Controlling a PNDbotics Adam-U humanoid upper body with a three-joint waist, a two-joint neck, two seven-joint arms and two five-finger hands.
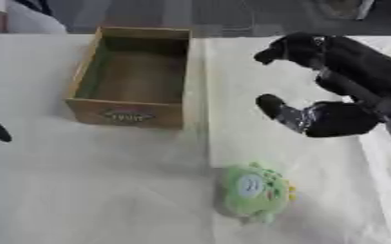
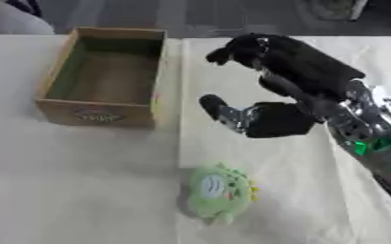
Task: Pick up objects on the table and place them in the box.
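Right hand (image 2: 270, 119) hovering with fingers (image 2: 214, 106) spread apart, empty, right of open brown wooden box (image 1: 128, 114) and beyond green round plush toy (image 1: 255, 190) on white surface (image 1: 98, 190), probably to grasp it.

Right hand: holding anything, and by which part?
Nothing. The right hand hangs open above the table, right of the box; the green plush toy lies untouched nearer the robot.

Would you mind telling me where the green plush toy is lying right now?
The green plush toy lies on the white table, near the front and right of centre, nearer than the wooden box and below the open right hand.
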